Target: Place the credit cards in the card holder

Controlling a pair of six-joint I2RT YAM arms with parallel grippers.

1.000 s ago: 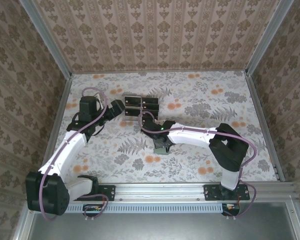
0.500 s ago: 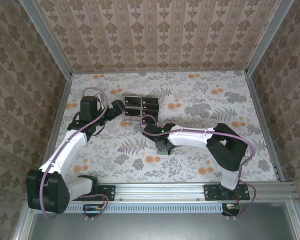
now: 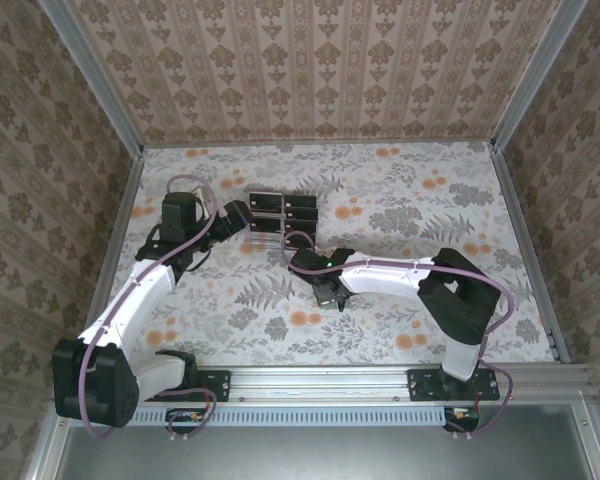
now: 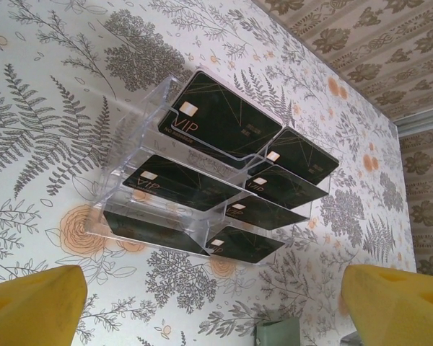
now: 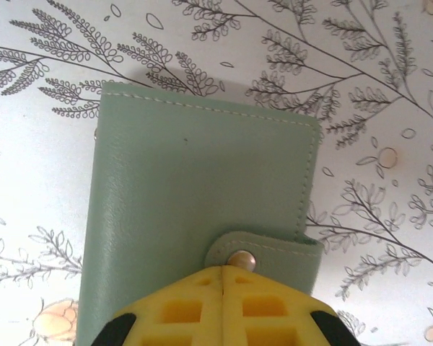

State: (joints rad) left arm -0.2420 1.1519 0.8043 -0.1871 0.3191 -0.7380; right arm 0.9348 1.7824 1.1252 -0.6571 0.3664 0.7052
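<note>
The bench [image 5: 390,79], covered in a floral print, is carrying all the items under inspection. The card holder [image 5: 202,180], a grey-green stitched sleeve, is lying flat on it near the middle, with its closure tab folded over one edge and fastened by a metal snap stud [image 5: 240,259]. The right end effector [image 5: 224,277] is sitting directly over the near part of the holder, clenched, its yellow pads pressing against each other with the tips right at the stud. Whether they are pinching the tab cannot be told. The credit cards [image 4: 216,119], black with pale chips and "VIP" lettering, are resting slanted in the tiers of a clear plastic rack [image 4: 148,108], arranged in two columns. The rack is standing farther back on the bench, apart from the holder. The left end effector [image 3: 240,215] is hanging just beside the rack's left side, fully released and grasping nothing, its fingers spread wide and facing the cards.
</note>
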